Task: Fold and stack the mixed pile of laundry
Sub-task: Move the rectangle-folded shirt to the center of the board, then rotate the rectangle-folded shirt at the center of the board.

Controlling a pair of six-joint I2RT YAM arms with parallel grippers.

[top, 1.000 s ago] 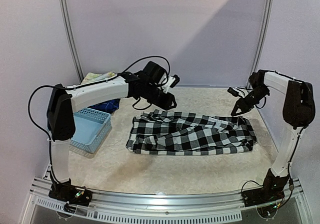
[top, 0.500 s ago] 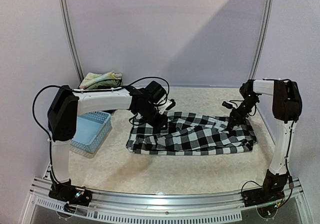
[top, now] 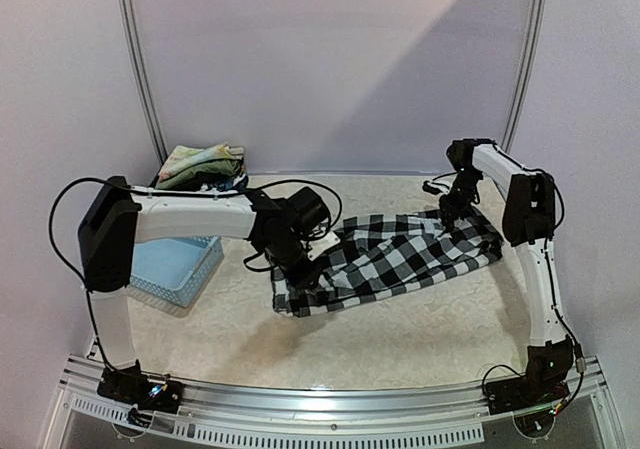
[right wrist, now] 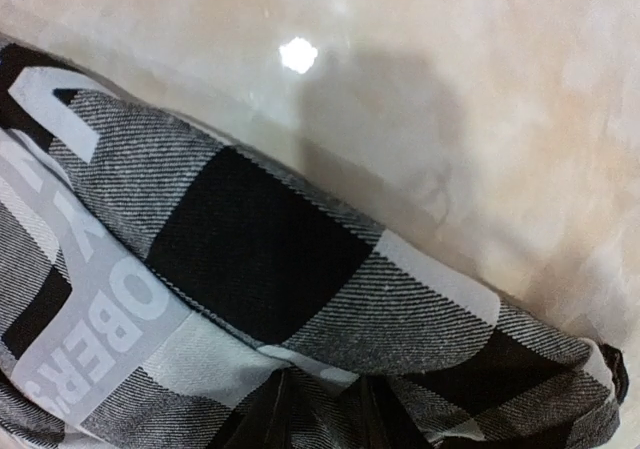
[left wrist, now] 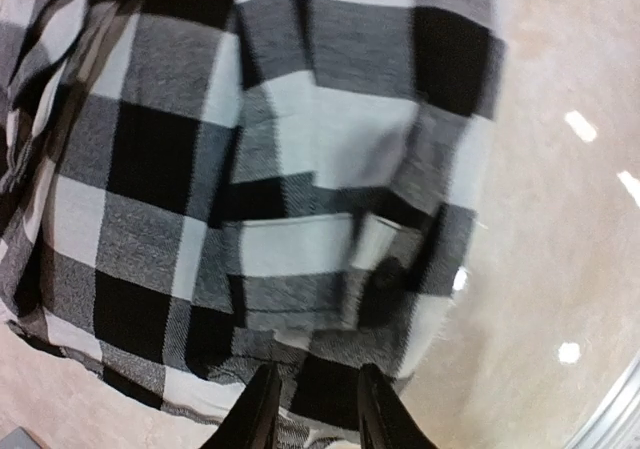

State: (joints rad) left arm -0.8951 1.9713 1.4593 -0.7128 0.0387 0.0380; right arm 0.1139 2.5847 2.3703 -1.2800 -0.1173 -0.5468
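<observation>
Shows soft, even light in the overhead view, with a diagonal shade line crossing the back wall (top: 400, 69) from upper right toward centre. Renders the checked shirt (left wrist: 300, 169) slightly blurred in the left wrist view; catches small white glare spots on the table (left wrist: 560, 249) at right and bends at the lower right corner. Resolves weave crisply mid-frame in the right wrist view, under one glare spot at upper centre.

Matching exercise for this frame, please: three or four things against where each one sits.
Things:
1. checked shirt
2. blue basket
3. floral cloth
4. right gripper

Places:
A. back left corner of the table
B. clamped on the shirt's far right end
C. mid-table, held at one end
D. left side, partly under the left arm

Pairs: 1-C, 2-D, 3-A, 4-B
</observation>
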